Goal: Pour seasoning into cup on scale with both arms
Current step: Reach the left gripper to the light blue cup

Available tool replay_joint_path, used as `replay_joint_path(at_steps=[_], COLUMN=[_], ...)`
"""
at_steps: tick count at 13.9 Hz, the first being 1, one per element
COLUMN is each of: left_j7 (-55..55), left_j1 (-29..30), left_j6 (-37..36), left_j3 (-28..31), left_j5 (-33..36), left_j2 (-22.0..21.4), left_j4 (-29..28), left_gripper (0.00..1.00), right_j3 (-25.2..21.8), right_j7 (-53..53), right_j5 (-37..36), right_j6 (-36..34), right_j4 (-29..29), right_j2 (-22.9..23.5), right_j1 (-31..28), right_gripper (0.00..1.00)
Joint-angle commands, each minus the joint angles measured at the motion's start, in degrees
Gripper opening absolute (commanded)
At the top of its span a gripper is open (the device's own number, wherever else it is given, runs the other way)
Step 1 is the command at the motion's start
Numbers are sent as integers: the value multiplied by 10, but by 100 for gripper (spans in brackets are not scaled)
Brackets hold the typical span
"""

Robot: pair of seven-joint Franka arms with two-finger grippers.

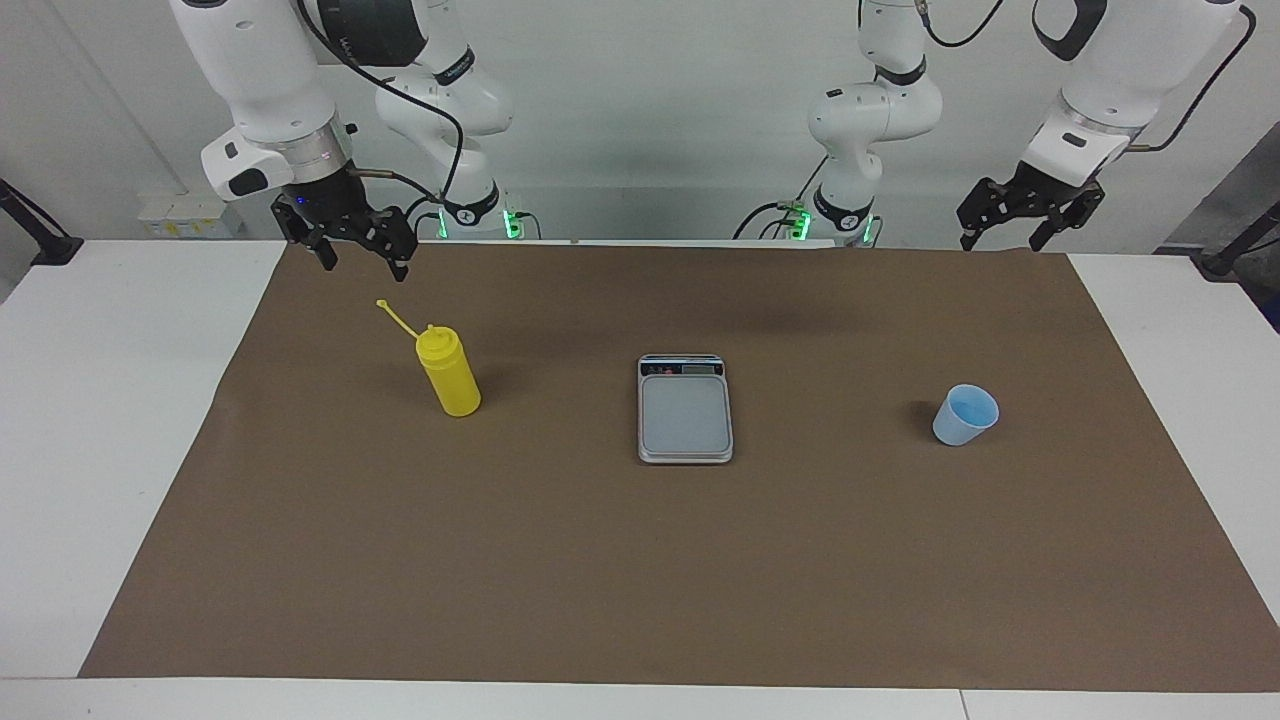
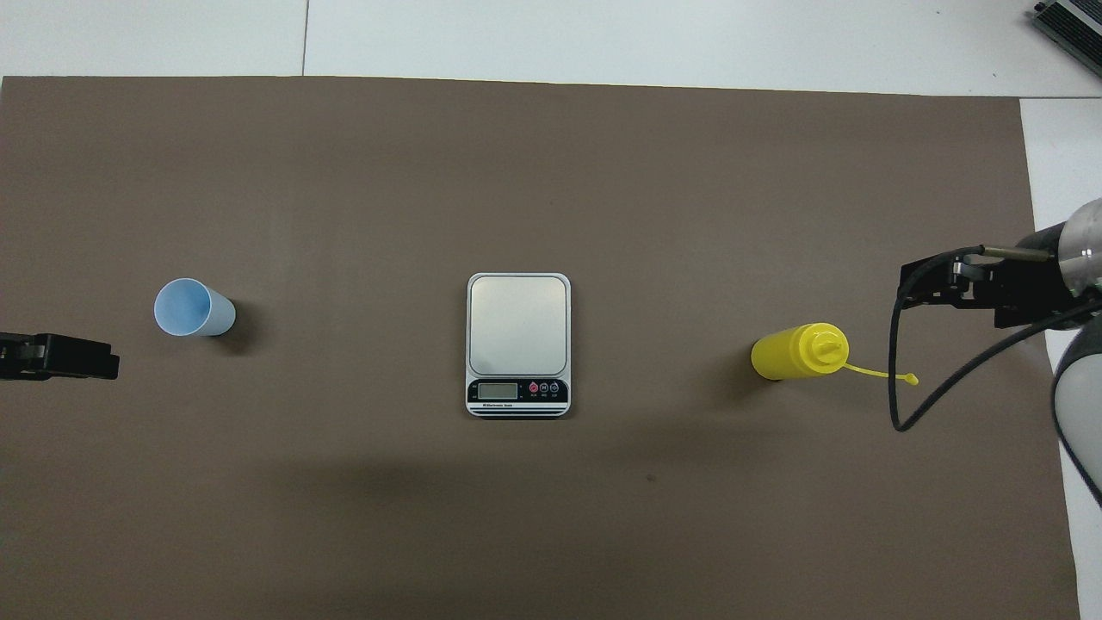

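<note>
Right claw [image 1: 362, 253] hanging spread open and empty, raised over the brown mat [image 1: 640, 560] near the robots' edge, off to the side of the yellow bottle [image 1: 450, 372], not touching it. Reaching down from a bent white right arm [image 1: 262, 75], wrist pointing straight down. Left claw [image 1: 1030, 222] likewise gaping, gripping nothing, hovering at the left arm's end of the table [image 1: 90, 400], over the mat's edge. Standing upright: bottle toward the right arm's end, cap strap [image 2: 882, 374] sticking out sideways; scale [image 1: 685, 408] in the middle, plate bare; light-blue cup [image 1: 966, 414] toward the left arm's end, well apart from the scale. Showing only in the overhead view: scale display [image 2: 498, 391] and buttons legible, facing the robots. Showing only in the facing view: both arms' upper joints.
</note>
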Motion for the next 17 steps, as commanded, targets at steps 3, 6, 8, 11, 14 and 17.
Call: replay_joint_path(at_steps=[3, 6, 8, 11, 14, 17], left_j7=[-2, -5, -8, -8, -8, -12], left_j1=[-8, 0, -5, -8, -9, -13], left_j6=[-1, 35, 63, 94, 151, 212], left_j3=[6, 6, 6, 6, 5, 5], left_j5=[-7, -7, -8, -8, -8, -11], left_j2=[-6, -5, -5, 4, 38, 89], left_j4=[-1, -35, -52, -66, -80, -95], left_gripper=[100, 95, 88, 83, 77, 75], right_j3=[-1, -1, -1, -1, -1, -1], right_j7=[9, 9, 8, 9, 9, 9], right_j5=[-5, -5, -5, -5, -5, -5], right_j6=[9, 9, 9, 9, 9, 9], right_j4=[-16, -16, -16, -16, -16, -16], right_j2=[-13, -13, -13, -13, -13, -13], right_j1=[1, 1, 1, 1, 1, 1], right_gripper=[100, 100, 100, 100, 100, 100])
